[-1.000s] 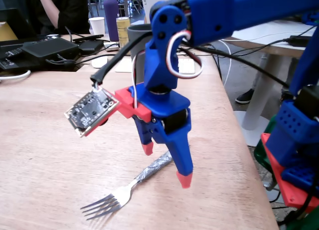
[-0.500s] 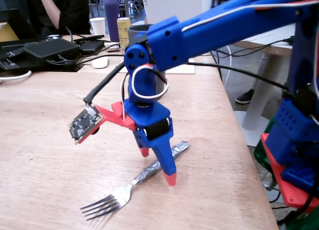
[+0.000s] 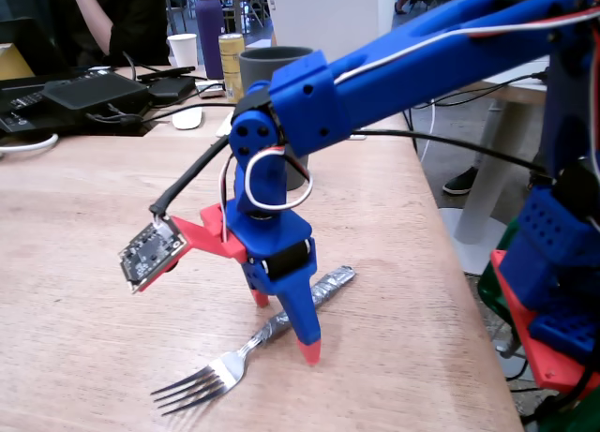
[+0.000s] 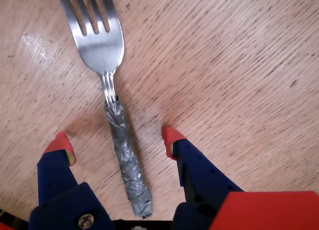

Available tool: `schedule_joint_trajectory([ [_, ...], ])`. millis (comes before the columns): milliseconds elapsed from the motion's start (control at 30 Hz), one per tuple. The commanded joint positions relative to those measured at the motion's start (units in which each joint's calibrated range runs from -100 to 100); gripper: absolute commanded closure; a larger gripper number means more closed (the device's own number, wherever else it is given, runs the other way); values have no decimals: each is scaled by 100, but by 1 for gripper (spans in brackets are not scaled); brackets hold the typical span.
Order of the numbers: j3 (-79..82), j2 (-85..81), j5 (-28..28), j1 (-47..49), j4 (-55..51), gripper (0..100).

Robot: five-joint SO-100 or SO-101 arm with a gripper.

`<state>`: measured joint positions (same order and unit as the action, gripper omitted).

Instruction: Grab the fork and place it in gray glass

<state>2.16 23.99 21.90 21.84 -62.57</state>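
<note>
A broad, pale wooden table (image 3: 84, 291) with a visible grain fills most of the fixed view. Reaching across it from the right is a blue plastic robot arm (image 3: 441, 67) with white and black cables running along it, bent downward at the wrist.

Behind the wrist, toward the table's far edge, stands a tall matte dark-gray tumbler (image 3: 274, 65), upright and partly hidden by the arm. Just to its left are a gold drink can (image 3: 231, 62), a small white paper cup (image 3: 184, 50) and a tall purple bottle (image 3: 209, 29). Dark electronic gear (image 3: 84, 95) lies at the far left of the table.

The arm ends in a blue two-finger gripper with red tips (image 3: 285, 325), pointing down at the tabletop. A small bare circuit board (image 3: 150, 254) sits on a red bracket at its side.

Below the gripper lies a silver metal four-tined fork, its handle wrapped in crinkled silver-gray tape (image 3: 281, 327), flat on the wood near the table's front edge and well apart from the tumbler.

In the wrist view the gripper (image 4: 119, 142) is spread wide, holding nothing. One red tip stands on each side of the fork (image 4: 115, 105), neither touching the taped handle. The tines point away, toward the top of that view.
</note>
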Motion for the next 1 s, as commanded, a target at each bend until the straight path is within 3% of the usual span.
schedule_joint_trajectory([
  [0,-117,28,29,134,58,62],
  [33,-117,28,29,134,50,66],
  [167,-117,28,29,134,58,100],
  [567,-117,-110,15,16,25,100],
  [900,1138,-2845,-54,-86,-73,100],
  [967,1317,-3343,-313,-526,-279,100],
])
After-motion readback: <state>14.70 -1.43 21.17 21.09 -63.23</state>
